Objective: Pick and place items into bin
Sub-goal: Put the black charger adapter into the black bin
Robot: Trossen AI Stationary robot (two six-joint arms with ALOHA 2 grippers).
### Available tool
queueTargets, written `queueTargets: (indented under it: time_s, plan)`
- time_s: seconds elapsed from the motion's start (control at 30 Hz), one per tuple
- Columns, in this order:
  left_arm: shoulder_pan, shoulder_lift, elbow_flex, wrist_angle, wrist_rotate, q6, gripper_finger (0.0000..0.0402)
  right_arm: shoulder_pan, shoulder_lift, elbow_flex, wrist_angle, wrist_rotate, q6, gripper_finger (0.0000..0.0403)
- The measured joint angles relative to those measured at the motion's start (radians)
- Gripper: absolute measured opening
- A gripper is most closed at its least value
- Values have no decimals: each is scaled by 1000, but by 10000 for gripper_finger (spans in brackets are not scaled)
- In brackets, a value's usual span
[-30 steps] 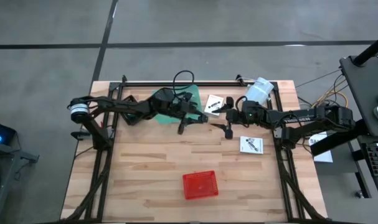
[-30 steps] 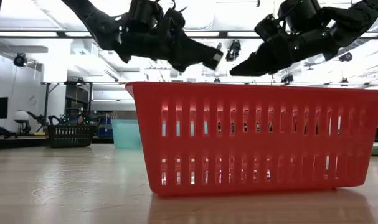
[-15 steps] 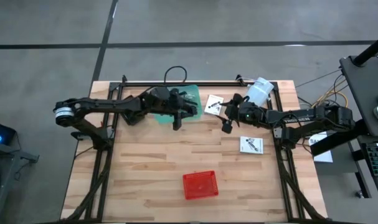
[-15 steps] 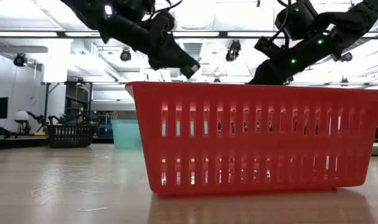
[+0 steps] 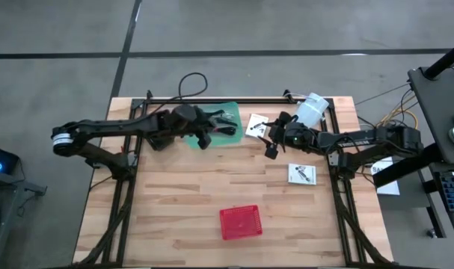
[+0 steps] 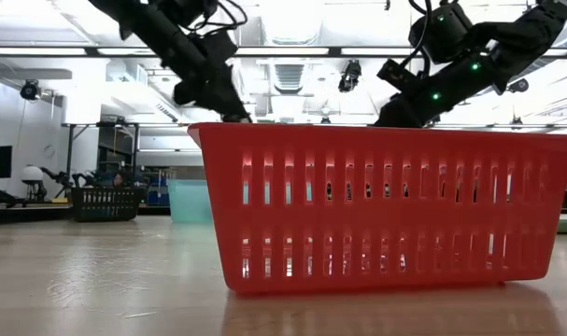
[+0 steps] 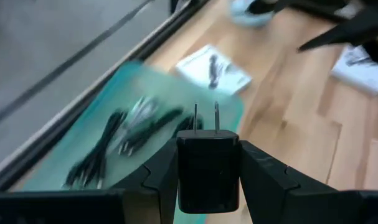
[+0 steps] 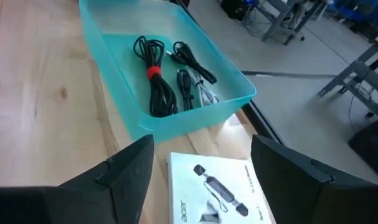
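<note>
My left gripper (image 5: 206, 139) hovers over the teal bin (image 5: 228, 119) at the table's far edge and is shut on a black plug adapter (image 7: 208, 167). In the bin lie several black coiled cables (image 8: 155, 82), also seen as cables (image 7: 134, 124) in the left wrist view. My right gripper (image 5: 271, 149) is open and holds nothing. It hangs just right of the bin, by a white card (image 5: 256, 125) that lies flat on the wood. The right wrist view shows this card (image 8: 221, 185) between the open fingers. A second white card (image 5: 302, 173) lies farther right. My left gripper pinches the black adapter's body (image 7: 208, 180) between its two fingers (image 7: 162, 174), one on each side. The two metal prongs (image 7: 205, 118) point away from the wrist. The fingers slant down from the table's left. The adapter is lifted clear, above the teal bin (image 7: 83, 134).
A red slotted basket (image 5: 239, 222) stands near the table's near edge and fills the low view as basket (image 6: 386, 205). A large white cylinder (image 5: 311, 109) stands at the far right corner. Bare wood lies between the basket and the arms.
My left gripper has drawn back from the table's middle toward the far-left, over the teal bin, and has tipped more downward, keeping the adapter. My right gripper has dropped lower and shifted slightly toward the card by the bin.
</note>
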Motion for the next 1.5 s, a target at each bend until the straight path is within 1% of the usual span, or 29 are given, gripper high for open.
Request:
queueTargets:
  time_s: [0.2,0.5,0.63,0.7,0.77,1.0,1.1,1.2,1.27,1.5]
  plan:
    - [5,-24,0,-146,-106,-140,122,0,14,2,38,-1,-21,255]
    - [38,-27,1,-373,-197,-279,122,0,14,2,40,-2,-21,249]
    - [60,-27,1,-468,-244,-424,122,0,14,2,41,-3,-21,251]
    - [73,-27,1,-517,-250,-494,122,0,14,2,42,-3,-21,249]
    - [80,-27,1,-539,-251,-526,122,0,14,2,43,-3,-21,247]
    - [81,-27,-1,-667,-251,-559,122,0,14,2,44,-3,-22,244]
    - [81,-27,-1,-726,-279,-571,122,0,14,2,44,-3,-22,244]
    - [81,-27,-6,-774,-309,-628,122,0,14,2,44,-3,-22,244]
    - [81,-27,-16,-786,-327,-638,122,0,14,2,44,-3,-22,244]
    - [81,-27,-74,-772,-327,-639,122,0,15,2,47,-3,-22,244]
